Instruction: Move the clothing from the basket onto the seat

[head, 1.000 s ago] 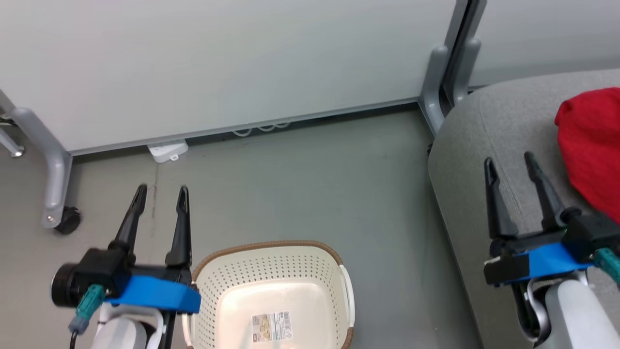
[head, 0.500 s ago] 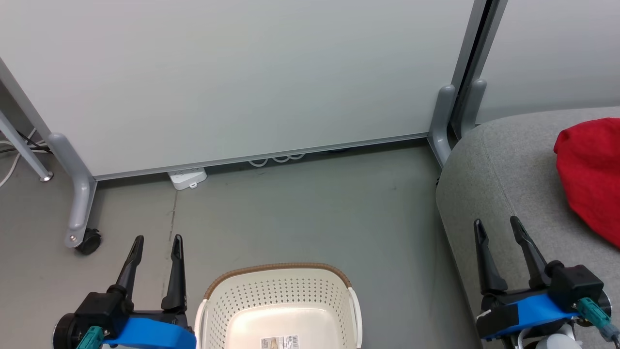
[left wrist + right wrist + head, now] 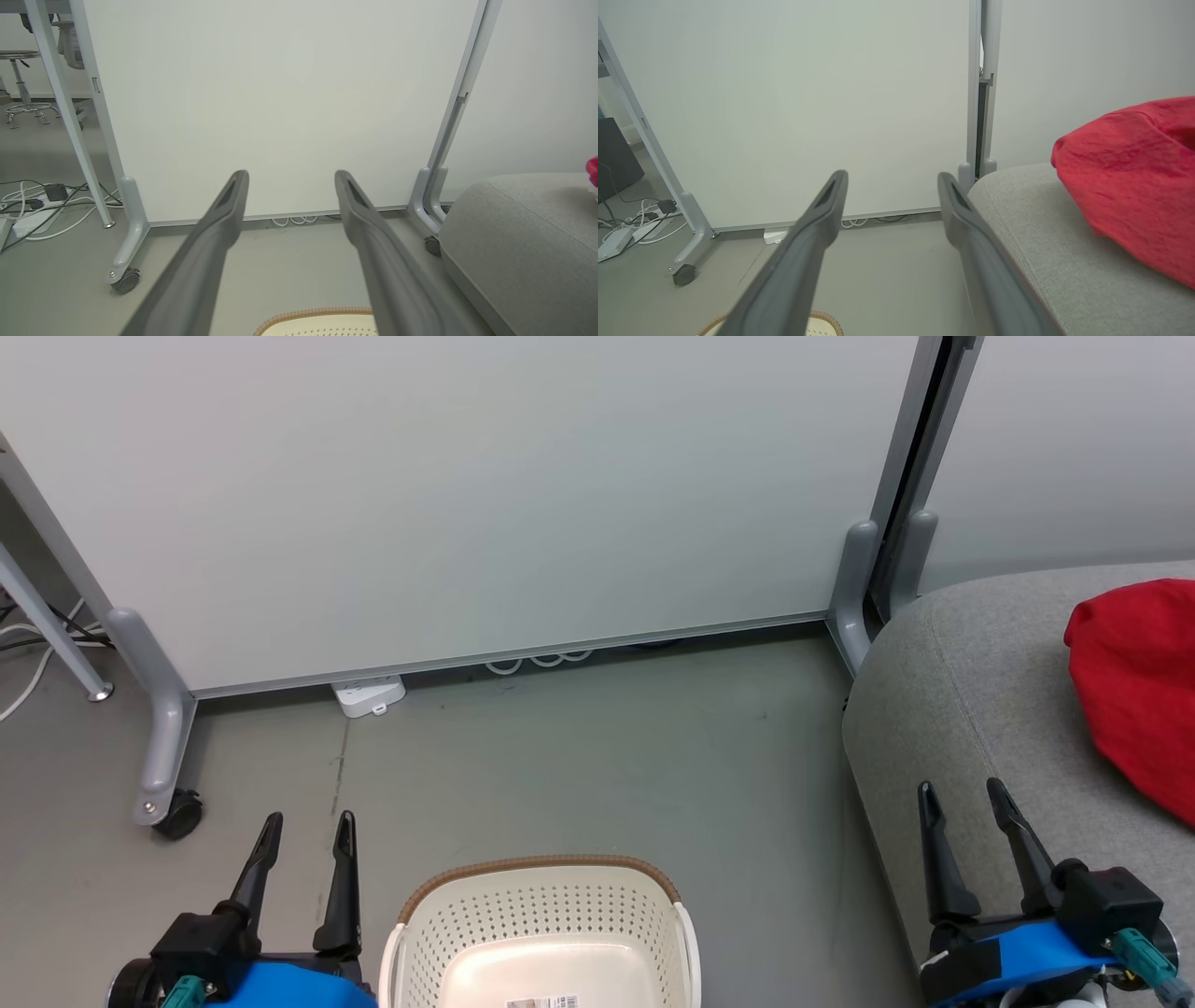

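Red clothing [image 3: 1139, 691] lies on the grey seat [image 3: 971, 709] at three o'clock; the basket [image 3: 541, 933] at six looks empty. Left gripper [image 3: 310, 817] and right gripper [image 3: 960, 786] gape, holding nothing. The loose heap could slide off that rounded seat.

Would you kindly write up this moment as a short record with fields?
basket: on the floor, visible inside bare
seat: grey, to the basket's right
clothing: red fabric lying on the seat
left tool: open, empty
right tool: open, empty, near the seat's edge
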Motion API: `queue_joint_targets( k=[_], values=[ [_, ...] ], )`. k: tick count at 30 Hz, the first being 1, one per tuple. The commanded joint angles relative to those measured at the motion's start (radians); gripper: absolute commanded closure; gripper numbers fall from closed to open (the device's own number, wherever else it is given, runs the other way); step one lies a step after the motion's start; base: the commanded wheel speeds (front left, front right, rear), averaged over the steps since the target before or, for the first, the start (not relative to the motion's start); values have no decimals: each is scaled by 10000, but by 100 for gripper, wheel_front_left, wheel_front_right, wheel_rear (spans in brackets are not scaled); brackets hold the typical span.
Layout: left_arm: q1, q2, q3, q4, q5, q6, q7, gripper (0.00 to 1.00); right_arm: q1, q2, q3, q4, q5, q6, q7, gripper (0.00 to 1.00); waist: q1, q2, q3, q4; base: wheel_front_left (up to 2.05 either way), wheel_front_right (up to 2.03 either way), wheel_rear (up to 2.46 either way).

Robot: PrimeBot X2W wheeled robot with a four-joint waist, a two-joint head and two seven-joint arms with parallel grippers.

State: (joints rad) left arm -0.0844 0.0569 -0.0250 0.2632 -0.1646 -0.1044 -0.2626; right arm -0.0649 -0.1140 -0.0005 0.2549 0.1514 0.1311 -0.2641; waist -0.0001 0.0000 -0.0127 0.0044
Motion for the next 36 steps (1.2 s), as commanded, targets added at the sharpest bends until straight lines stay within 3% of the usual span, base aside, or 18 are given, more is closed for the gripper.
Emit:
queue_joint_targets(
  k=[1,9,36],
  values=[
    [116,20,111,71,159,14,-31,100,132,54,-18,27,-39,-7,-3,100,1,0,-4,8,0,0,0],
    [26,-84,202,448,-542,-10,289,100,44,63,-107,334,640,2,232,100,2,0,-3,5,0,0,0],
    [-49,-70,554,154,-5263,-105,1415,100,-117,257,-430,122,5365,0,1408,100,2,0,33,-6,0,0,0]
  ],
)
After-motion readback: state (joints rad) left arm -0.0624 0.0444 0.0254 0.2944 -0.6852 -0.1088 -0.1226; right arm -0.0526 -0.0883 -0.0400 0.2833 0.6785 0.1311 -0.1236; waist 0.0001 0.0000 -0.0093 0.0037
